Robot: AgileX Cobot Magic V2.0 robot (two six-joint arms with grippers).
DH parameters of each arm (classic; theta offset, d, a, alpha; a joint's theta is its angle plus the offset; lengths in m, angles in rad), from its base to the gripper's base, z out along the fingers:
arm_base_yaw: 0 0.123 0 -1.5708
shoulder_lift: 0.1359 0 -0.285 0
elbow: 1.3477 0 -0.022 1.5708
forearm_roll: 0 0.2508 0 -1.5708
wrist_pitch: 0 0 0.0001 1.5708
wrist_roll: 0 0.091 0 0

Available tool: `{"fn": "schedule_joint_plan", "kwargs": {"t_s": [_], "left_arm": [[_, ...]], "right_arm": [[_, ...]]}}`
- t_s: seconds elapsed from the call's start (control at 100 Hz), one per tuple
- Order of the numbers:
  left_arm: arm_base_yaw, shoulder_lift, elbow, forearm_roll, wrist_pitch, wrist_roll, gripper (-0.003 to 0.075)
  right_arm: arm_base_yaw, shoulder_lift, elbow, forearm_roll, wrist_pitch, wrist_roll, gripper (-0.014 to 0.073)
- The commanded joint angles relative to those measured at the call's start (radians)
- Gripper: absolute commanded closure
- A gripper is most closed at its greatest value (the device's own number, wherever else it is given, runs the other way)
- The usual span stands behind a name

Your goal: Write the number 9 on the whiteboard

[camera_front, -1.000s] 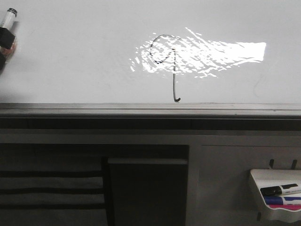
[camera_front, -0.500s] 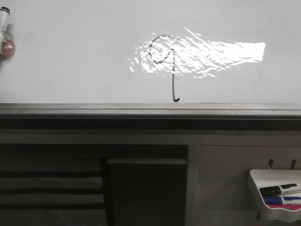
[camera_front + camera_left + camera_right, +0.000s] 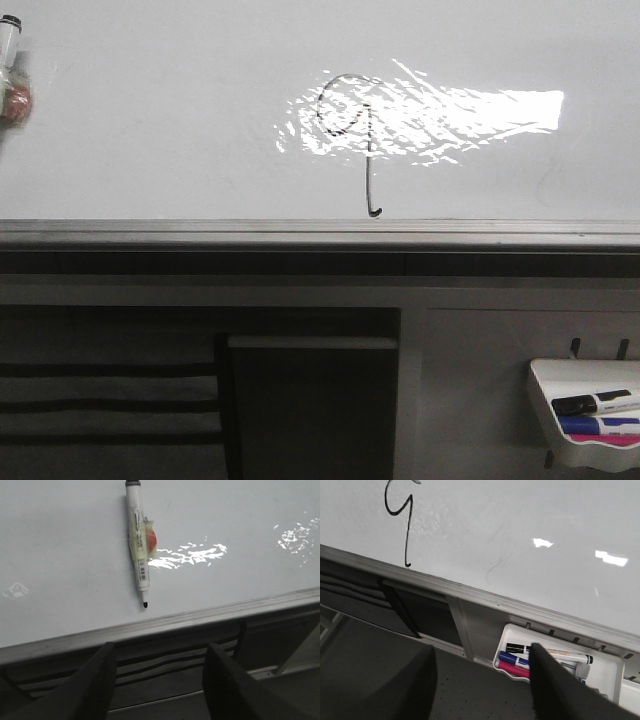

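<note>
A thin black 9 (image 3: 352, 135) sat mid-frame on the glossy whiteboard (image 3: 150, 130). Both grippers, left (image 3: 157, 680) and right (image 3: 482, 680), gaped, empty. A white marker (image 3: 137, 540) lay against the board.

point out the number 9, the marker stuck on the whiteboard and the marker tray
number 9 (image 3: 371, 170), front view, on its straight tail
marker (image 3: 136, 540), left wrist view, on its white barrel
marker tray (image 3: 560, 375), front view, on its white top rim

Black digit on a pale board

The number 9 (image 3: 356, 135) is thin black; the whiteboard (image 3: 150, 120) glossy white-grey; the marker (image 3: 138, 540) white, black-tipped.
</note>
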State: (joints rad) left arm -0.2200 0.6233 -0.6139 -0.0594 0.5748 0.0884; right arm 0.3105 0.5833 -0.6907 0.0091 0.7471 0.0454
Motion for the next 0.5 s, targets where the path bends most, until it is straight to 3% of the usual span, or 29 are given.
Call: {"fn": "schedule_joint_plan", "kwargs": {"t_s": [0.0, 0.18, 0.25, 0.49], "left_arm": [[0.002, -0.041, 0.036, -0.025, -0.137, 0.008, 0.0410], [0.002, -0.053, 0.077, -0.025, -0.181, 0.008, 0.0660], [0.002, -0.051, 0.077, -0.027, -0.187, 0.008, 0.0743], [0.002, -0.051, 0.077, -0.033, -0.185, 0.006, 0.0741]], "right_arm": [[-0.005, -0.017, 0.011, -0.009, -0.120, 0.002, 0.0397], [-0.005, -0.019, 0.032, -0.009, -0.137, 0.002, 0.0654], [-0.005, -0.019, 0.032, -0.009, -0.134, 0.002, 0.0666], [-0.005, -0.017, 0.032, 0.012, -0.111, 0.002, 0.0666]]}}
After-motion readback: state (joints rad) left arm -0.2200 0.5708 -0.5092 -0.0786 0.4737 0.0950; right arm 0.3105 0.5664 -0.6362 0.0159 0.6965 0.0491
